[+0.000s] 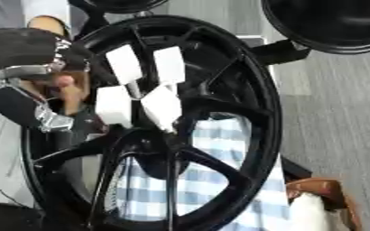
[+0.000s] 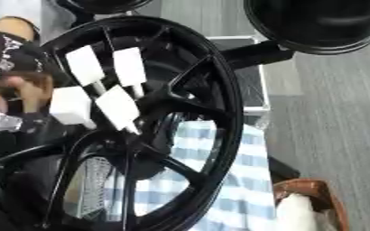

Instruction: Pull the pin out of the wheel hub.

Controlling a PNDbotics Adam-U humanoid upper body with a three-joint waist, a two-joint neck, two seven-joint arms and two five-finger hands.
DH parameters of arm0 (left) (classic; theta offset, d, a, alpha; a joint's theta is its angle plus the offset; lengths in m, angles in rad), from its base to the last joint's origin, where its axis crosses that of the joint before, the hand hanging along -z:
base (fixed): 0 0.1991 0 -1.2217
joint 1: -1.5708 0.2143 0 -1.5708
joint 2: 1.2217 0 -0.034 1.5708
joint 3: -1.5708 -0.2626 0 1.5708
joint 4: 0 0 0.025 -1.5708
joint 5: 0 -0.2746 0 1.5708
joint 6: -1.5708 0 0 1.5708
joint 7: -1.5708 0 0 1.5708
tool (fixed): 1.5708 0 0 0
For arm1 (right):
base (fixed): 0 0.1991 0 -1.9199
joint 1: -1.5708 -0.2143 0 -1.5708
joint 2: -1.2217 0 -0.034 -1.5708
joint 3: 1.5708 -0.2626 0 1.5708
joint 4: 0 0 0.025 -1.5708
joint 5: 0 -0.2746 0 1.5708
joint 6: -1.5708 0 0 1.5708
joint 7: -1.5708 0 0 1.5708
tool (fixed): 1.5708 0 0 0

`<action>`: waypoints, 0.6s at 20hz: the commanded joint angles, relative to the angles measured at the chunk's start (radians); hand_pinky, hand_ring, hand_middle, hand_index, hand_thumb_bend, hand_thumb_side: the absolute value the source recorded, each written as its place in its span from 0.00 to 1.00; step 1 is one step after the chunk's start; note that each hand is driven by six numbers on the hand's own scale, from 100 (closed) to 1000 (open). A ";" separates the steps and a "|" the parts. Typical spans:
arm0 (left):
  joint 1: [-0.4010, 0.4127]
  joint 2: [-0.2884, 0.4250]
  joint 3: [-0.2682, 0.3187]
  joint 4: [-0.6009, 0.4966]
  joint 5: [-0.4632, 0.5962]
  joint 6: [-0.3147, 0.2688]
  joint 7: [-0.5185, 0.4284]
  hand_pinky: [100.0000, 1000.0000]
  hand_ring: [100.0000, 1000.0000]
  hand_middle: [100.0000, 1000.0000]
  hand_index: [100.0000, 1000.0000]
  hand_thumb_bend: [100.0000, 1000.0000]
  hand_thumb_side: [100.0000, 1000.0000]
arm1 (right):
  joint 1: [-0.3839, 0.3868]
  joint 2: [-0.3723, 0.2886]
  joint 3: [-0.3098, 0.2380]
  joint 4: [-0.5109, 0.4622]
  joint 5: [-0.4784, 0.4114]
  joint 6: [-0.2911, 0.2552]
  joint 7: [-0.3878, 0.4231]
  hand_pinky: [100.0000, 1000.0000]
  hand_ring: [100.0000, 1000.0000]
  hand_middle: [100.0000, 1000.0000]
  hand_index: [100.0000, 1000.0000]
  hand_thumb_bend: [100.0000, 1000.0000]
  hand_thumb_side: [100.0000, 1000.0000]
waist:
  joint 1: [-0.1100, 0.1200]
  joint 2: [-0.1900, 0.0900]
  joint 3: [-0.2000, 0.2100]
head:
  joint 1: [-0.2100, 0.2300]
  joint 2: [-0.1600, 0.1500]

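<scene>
Left robot hand point(image 1: 30, 58) at wheel hub point(image 1: 153, 122) rim, fingers unclear

The black wheel hub point(image 1: 243, 90) runs off the bottom edge in both eye views, and its left side is hidden behind the robot's left hand point(image 1: 22, 58), whose fingers cannot be made out. Four white tags point(image 1: 145, 88) sit near the hub's centre, on short white pins. A blue-and-white checked cloth point(image 1: 219, 149) shows through the spokes and past the rim, and a brown and white thing point(image 2: 307, 203) is cut off at the lower right corner.
</scene>
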 commanded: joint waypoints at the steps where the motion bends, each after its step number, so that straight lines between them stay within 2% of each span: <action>1: -0.005 0.037 0.014 -0.010 -0.002 0.004 0.011 0.77 0.71 0.64 0.85 0.24 0.77 | 0.002 -0.007 -0.002 -0.012 -0.008 -0.001 0.002 0.67 0.48 0.36 0.73 0.00 0.57 | 0.000 -0.018 0.001 | 0.001 0.005; 12: 0.004 0.036 0.019 -0.010 0.009 0.010 0.022 0.76 0.70 0.63 0.86 0.23 0.75 | 0.004 -0.008 -0.003 -0.012 -0.009 -0.001 0.002 0.67 0.48 0.36 0.73 0.00 0.57 | 0.001 -0.021 0.002 | 0.004 0.005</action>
